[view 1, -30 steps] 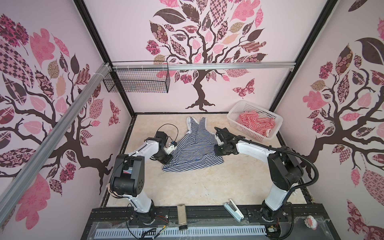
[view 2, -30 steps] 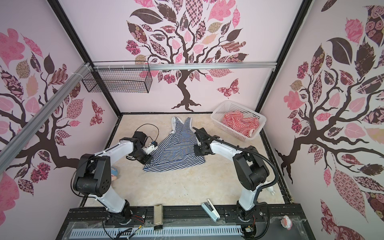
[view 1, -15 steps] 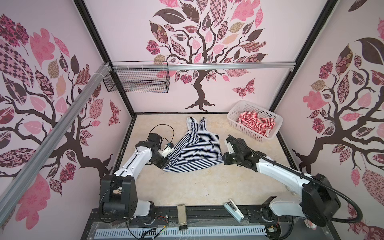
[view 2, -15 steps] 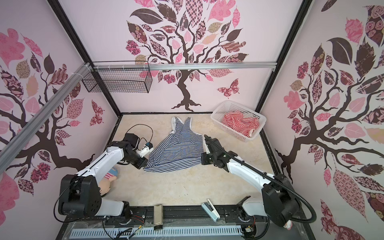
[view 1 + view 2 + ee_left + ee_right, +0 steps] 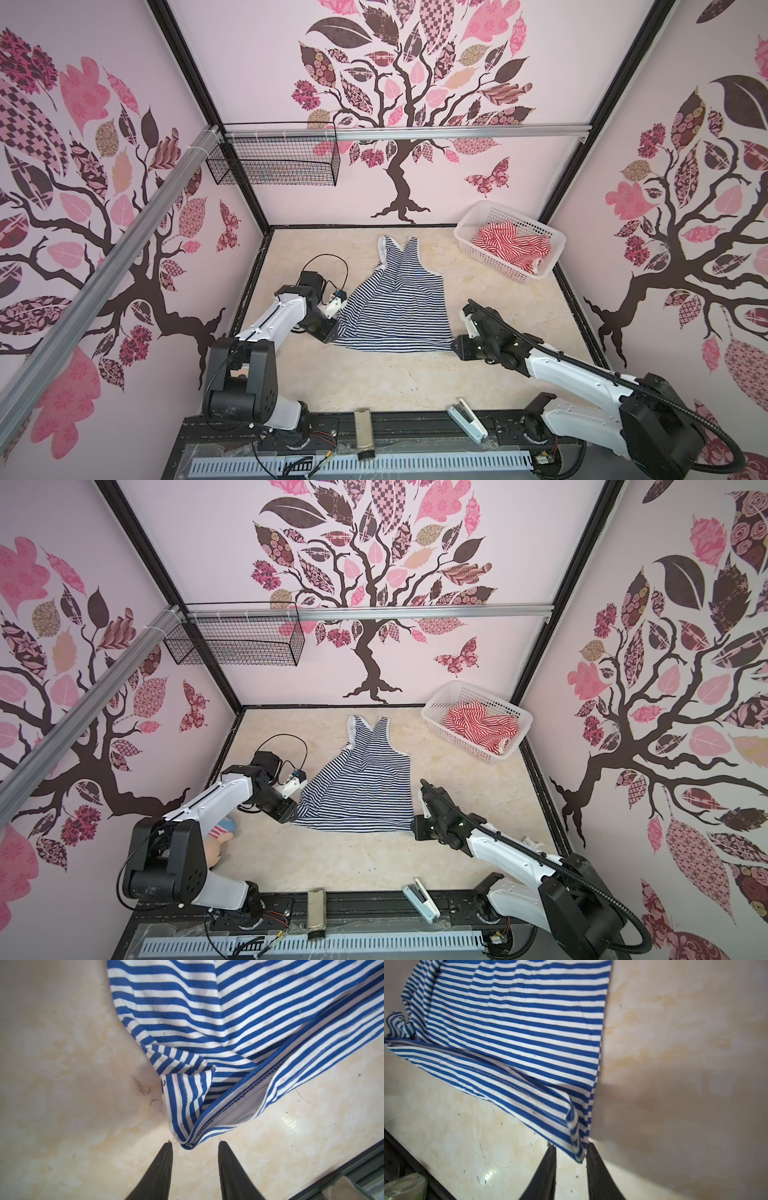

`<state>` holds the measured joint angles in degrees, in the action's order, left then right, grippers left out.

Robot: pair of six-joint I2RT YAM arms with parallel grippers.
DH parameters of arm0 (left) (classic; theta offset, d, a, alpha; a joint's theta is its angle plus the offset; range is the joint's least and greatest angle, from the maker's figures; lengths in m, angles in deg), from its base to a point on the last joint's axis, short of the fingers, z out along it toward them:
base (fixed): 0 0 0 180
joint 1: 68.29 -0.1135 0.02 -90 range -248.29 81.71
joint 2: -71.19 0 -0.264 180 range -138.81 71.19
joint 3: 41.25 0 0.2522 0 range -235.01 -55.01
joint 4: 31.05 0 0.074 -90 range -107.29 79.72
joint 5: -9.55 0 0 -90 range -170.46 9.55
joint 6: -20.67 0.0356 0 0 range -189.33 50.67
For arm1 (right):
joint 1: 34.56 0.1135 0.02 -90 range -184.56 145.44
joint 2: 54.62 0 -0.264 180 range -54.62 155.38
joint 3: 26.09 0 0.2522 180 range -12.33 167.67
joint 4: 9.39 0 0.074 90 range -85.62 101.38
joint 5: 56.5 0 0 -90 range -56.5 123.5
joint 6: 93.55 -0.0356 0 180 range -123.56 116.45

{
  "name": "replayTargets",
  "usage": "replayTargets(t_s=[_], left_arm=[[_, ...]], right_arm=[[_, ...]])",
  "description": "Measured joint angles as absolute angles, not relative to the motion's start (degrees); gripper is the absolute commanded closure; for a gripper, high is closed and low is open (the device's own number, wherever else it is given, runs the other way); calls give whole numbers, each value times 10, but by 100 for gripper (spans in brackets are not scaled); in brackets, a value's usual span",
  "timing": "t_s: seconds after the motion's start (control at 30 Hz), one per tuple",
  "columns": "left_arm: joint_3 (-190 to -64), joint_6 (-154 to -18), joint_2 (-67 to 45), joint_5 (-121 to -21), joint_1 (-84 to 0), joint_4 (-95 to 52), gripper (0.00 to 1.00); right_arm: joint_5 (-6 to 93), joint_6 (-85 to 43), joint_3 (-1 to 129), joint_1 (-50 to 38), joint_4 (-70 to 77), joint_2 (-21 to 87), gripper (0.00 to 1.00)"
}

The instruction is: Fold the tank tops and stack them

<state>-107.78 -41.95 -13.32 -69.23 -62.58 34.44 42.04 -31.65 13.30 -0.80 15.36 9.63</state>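
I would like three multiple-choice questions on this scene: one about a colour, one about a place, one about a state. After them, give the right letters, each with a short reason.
1. Which stripes has the spread top on the table?
A. green-and-white
B. red-and-white
C. navy-and-white

2. Where is the red top?
A. flat on the table
B. in the white basket
C. on a hanger

3. How do the jaws of the left gripper stand?
A. apart, clamping nothing
B. shut on the hem
C. shut on a strap

Key:
1 C: both top views show dark navy and white bands.
2 B: it lies crumpled inside the basket at the far right corner.
3 A: the left wrist view shows both fingers apart, with the hem corner free at their tips.
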Motion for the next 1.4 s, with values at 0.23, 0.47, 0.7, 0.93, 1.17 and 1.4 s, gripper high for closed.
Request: replayTargets(t_s=[0.23,0.47,0.7,0.93,1.17,1.4], left_arm=[[-1099,-435,-152,-690,-626,336,58],[-1122,-452,-181,-690,-626,313,57],[-1132,-459,-195,-686,-626,307,57],[-1132,-459,-195,-686,-626,303,57],[-1131,-459,-192,-688,-626,301,57],[-1126,-459,-180,-688,-626,300,57]], right_arm=[[418,-351,139,-7,165,78,65],[396,-390,175,-7,172,134,66],[384,-393,214,-7,168,187,77],[391,-379,231,-7,172,204,100],[425,-368,225,-5,187,136,100],[513,-352,163,9,187,48,100]])
